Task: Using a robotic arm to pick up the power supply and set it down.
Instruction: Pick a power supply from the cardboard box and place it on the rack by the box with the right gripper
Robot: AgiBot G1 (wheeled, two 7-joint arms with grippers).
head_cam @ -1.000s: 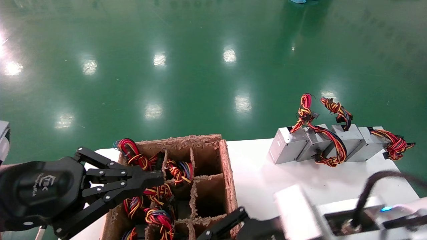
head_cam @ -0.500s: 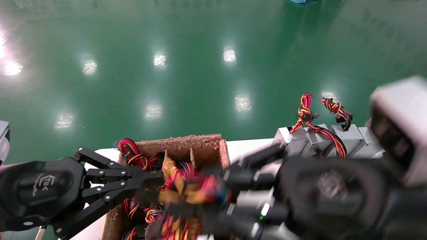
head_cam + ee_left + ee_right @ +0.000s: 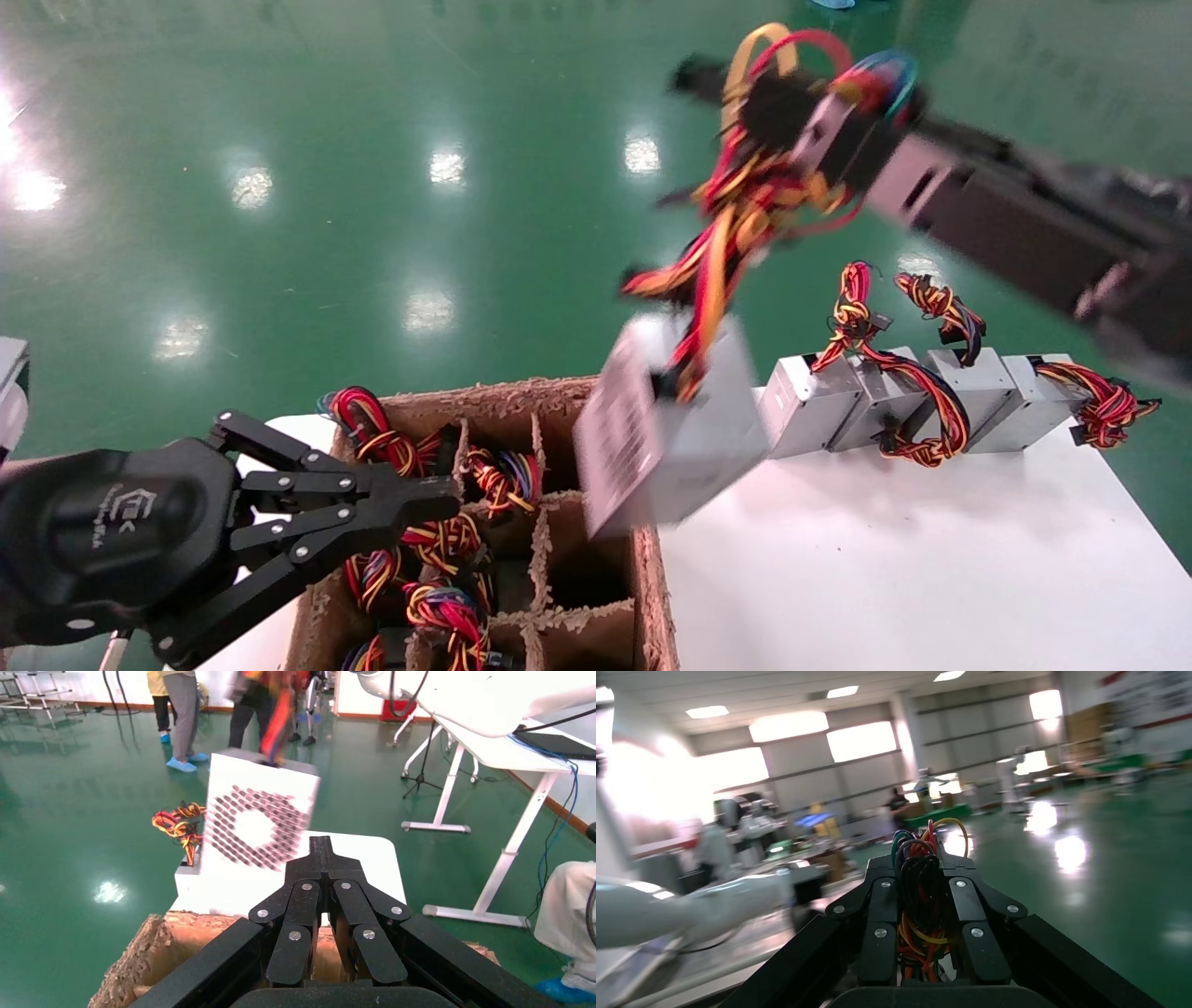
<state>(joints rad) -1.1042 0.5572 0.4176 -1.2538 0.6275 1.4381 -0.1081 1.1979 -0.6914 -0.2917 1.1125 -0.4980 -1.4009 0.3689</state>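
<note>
I count four power supplies [image 3: 894, 405] in a row on the white table [image 3: 894, 559], a fifth power supply [image 3: 666, 438] hanging from my right gripper [image 3: 805, 112], and at least six more wire bundles [image 3: 438, 540] in one cardboard box [image 3: 643, 559].

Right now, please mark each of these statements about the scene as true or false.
1. The right gripper holds the power supply by its wire bundle. True.
2. The lifted power supply rests on the white table. False: it hangs in the air above the cardboard box.
3. The left gripper holds a supply. False: it is shut on nothing, at the box.
4. Other grey supplies stand in a row on the table. True.
</note>
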